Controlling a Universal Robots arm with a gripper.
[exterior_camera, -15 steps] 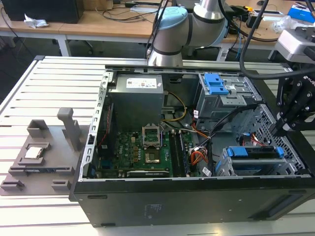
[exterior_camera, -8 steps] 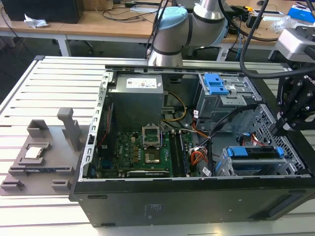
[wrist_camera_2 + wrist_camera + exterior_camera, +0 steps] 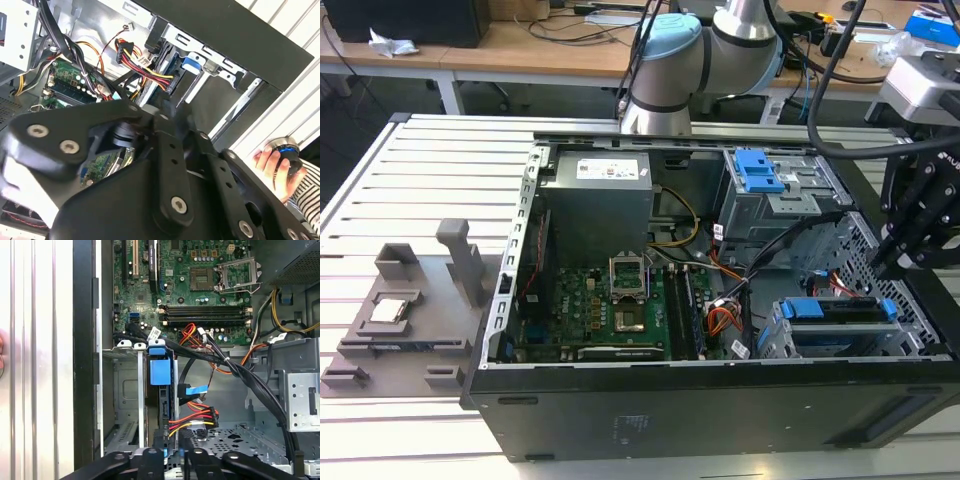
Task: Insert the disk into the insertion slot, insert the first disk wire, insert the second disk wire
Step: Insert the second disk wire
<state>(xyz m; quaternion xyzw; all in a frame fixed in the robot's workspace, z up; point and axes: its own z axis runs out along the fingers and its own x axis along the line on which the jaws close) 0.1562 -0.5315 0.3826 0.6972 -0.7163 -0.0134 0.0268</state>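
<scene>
A: While the gripper hangs over the case's edge on the exterior view's right, can you say if it is spread or pressed together?

B: I cannot tell; the black bolted linkage gives nothing away. It is close over one end of the disk.

A: And the disk itself?

B: Standing on edge inside the insertion slot, the low cage in the case's corner. In the first wrist view its blue carrier sits level with the cage mouth, so I'd judge the first step done.

A: The wires?

B: Less sure. A wire bundle of red, yellow and black strands reaches the disk's edge and looks plugged in, at a guess. The blue connector, flat and glossy, lies just beside the disk; whether it is seated I can't say. I'd put the work somewhere in the wiring steps.

A: What's it all made of?

B: The cage is thin silver-grey sheet metal punched with round holes, sharp-cornered. The carrier is smooth moulded plastic. Beyond lie the green motherboard, matt and studded with small parts, the black case, and the table of pale ribbed metal slats.
</scene>
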